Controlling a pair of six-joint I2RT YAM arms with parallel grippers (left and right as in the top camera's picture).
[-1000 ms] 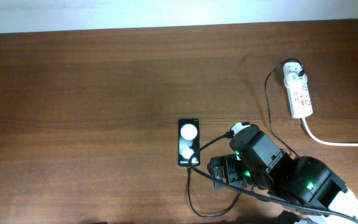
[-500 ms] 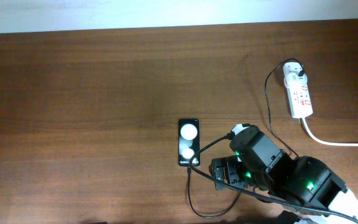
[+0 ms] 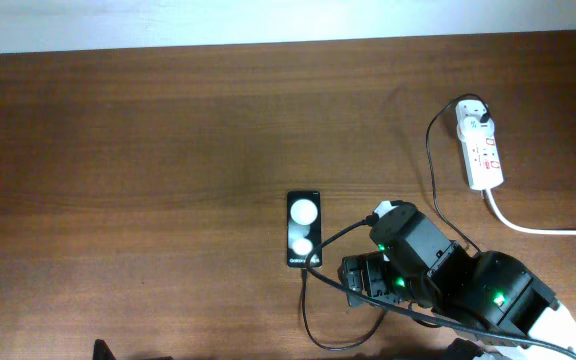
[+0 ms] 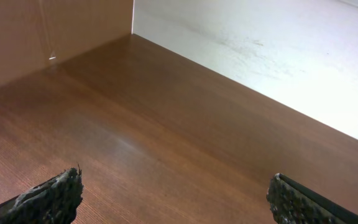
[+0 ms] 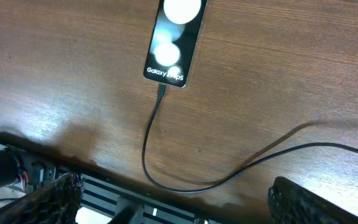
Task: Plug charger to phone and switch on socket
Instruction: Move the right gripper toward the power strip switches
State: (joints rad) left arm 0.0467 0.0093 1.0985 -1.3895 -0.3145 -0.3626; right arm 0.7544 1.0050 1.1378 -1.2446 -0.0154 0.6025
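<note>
Worktop [image 3: 148,150]: one brown wooden surface. Its far edge meets a white wall along the top of the overhead view. In the left wrist view it ends at that wall and at a brown side panel. Bare wood spans the left half and the strip between the phone and the wall, so the open room lies there. All the items sit in the right half.

Right arm [image 3: 468,290]: one black arm with green lights, over the near right corner, just beside the phone's lower end.

Right end effector [image 5: 176,186]: fingers spread wide, gripping nothing and touching nothing. The charger's loop lies on the wood below the gap.

Left end effector [image 4: 176,183]: fingers equally wide apart, holding nothing, by the worktop's near edge.

Socket [image 3: 481,150]: one white strip near the far right edge, well apart from the phone. Its red markings are too small to count. One thick white lead [image 3: 538,228] runs off to the right.

Phone [image 3: 304,229]: one, flat and face up at centre, short side toward the wall, showing two glare spots.

Charger [image 3: 433,170]: one thin black cable. Its plug sits at the socket's far end and its tip meets the phone's near short edge. How deeply the tip is seated cannot be told.
</note>
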